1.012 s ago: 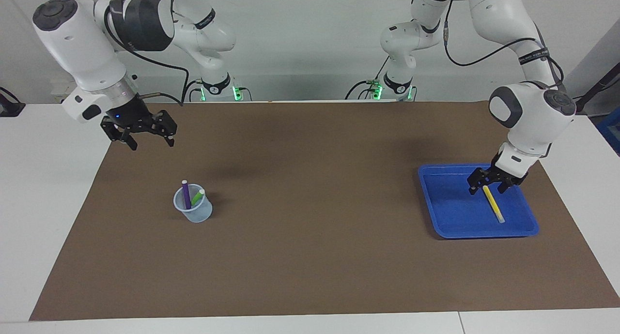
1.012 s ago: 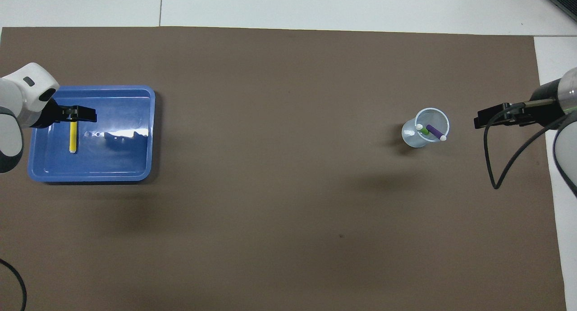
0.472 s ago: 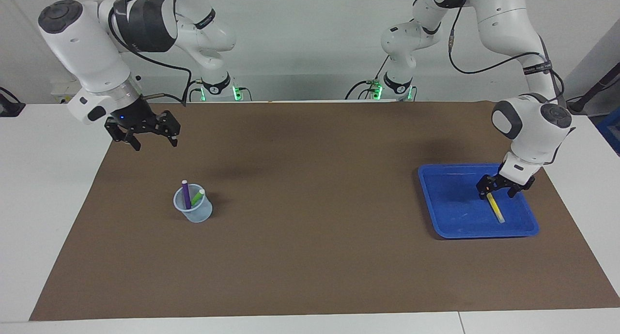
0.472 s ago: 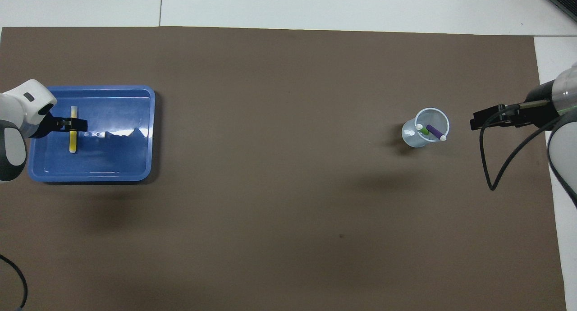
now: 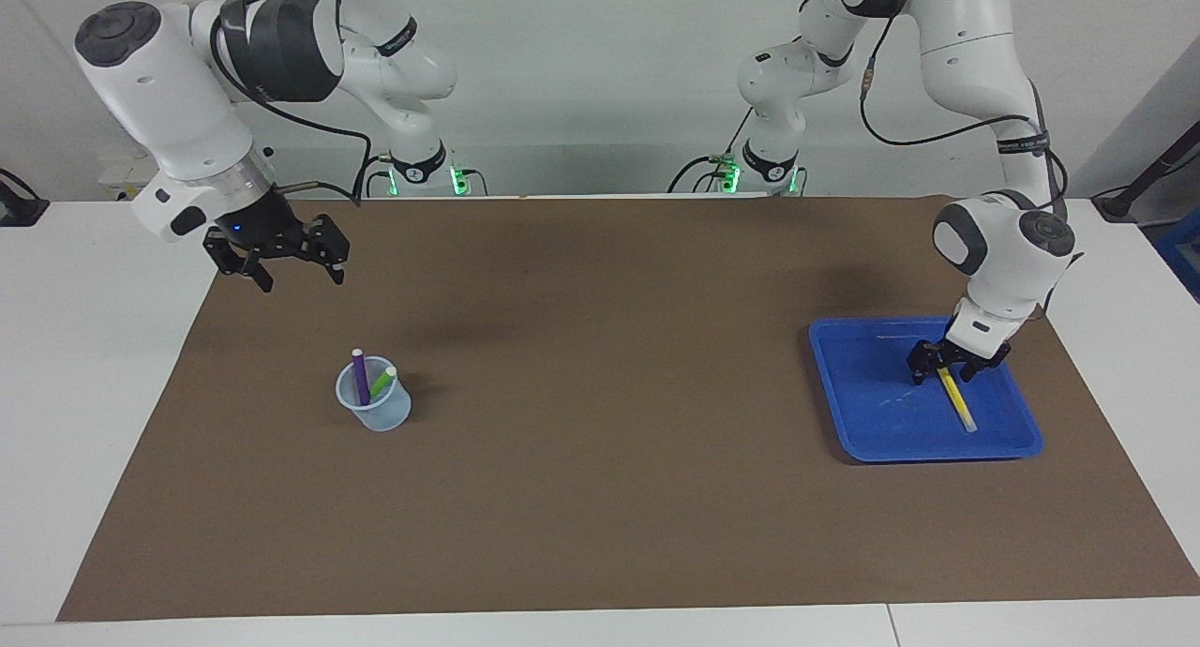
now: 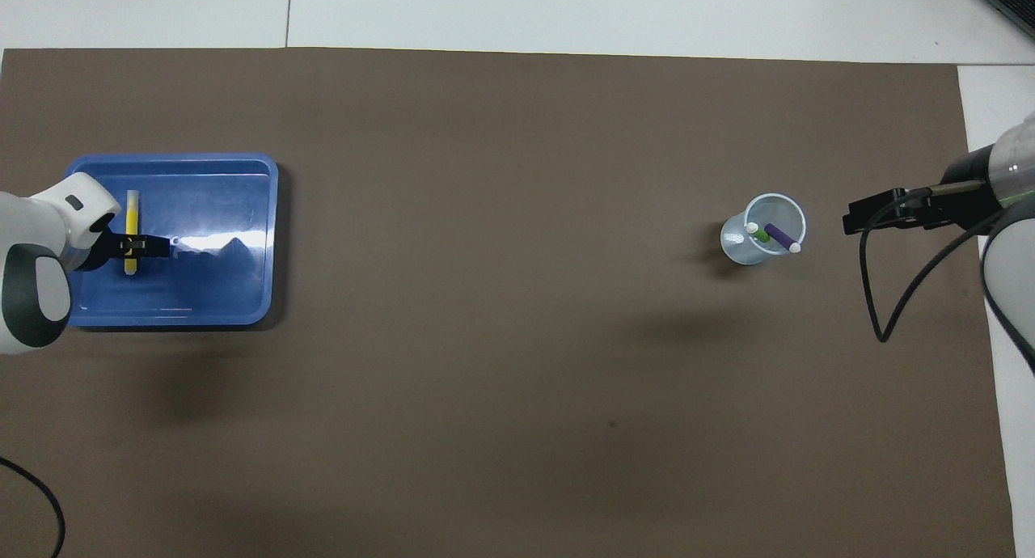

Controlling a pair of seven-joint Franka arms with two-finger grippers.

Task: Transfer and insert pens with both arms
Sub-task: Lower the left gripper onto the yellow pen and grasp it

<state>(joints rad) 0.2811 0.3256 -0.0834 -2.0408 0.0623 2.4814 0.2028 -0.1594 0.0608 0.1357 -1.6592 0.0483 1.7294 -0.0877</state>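
1. While my right arm waits over the brown mat at its own end of the tabletop, my left arm reaches down into the blue tray at the other end.
2. My left end effector is low in the tray, its fingers astride the yellow pen near the end closer to my bases. They are part-way closed around it; I cannot tell whether they grip it.
3. The yellow pen lies flat on the tray floor, its pale cap at the end farther from my bases.
4. My right end effector hangs in the air with its fingers spread wide, holding nothing.
5. A clear cup stands on the mat toward my right arm's end.
6. The purple pen and the green pen stand in the cup, leaning, pale caps up.
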